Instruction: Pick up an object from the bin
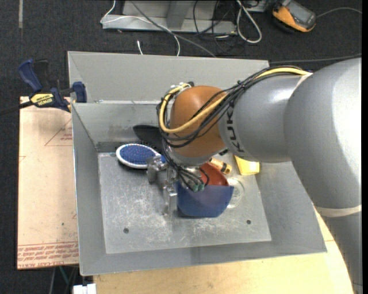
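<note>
One blue cup (202, 202), one oval brush (136, 155)

— What lies under it all?
— A dark, rough-looking floor (40, 34), almost black, spreading across the left and far sides.
— Anything on it?
— At the far edge, a flat pale grey piece of equipment (167, 22), with thin black cables (196, 16) looping just to its right. A thin white wire (172, 41) trails nearward. Far right lies an orange-and-black device (293, 16).
— The light?
— Even and soft across the floor.
</note>
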Controlling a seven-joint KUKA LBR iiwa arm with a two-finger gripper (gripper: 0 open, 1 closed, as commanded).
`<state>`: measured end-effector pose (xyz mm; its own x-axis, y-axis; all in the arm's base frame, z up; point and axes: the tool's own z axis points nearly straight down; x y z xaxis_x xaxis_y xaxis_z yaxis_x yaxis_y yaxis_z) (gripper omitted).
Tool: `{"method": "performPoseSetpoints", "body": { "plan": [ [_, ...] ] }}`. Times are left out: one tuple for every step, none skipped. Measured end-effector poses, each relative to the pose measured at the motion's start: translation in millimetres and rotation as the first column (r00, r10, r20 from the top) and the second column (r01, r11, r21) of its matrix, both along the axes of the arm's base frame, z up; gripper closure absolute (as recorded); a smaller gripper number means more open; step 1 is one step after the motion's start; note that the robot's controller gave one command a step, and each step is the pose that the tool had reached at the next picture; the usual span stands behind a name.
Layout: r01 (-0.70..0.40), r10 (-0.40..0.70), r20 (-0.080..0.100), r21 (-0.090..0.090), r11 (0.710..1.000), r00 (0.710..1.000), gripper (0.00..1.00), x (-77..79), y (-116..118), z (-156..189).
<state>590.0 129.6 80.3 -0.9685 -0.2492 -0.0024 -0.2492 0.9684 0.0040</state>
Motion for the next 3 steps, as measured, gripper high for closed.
{"method": "performPoseSetpoints", "body": {
  "plan": [
    [0.358,-0.358,-0.015,-0.006,0.934,0.934,0.00,9.5,20,-9],
    [-0.014,0.014,0.000,0.003,1.000,1.000,0.00,11.2,-48,-9],
    [0.543,-0.543,-0.023,-0.012,0.840,0.839,0.00,13.5,-16,-10]
  ]
}}
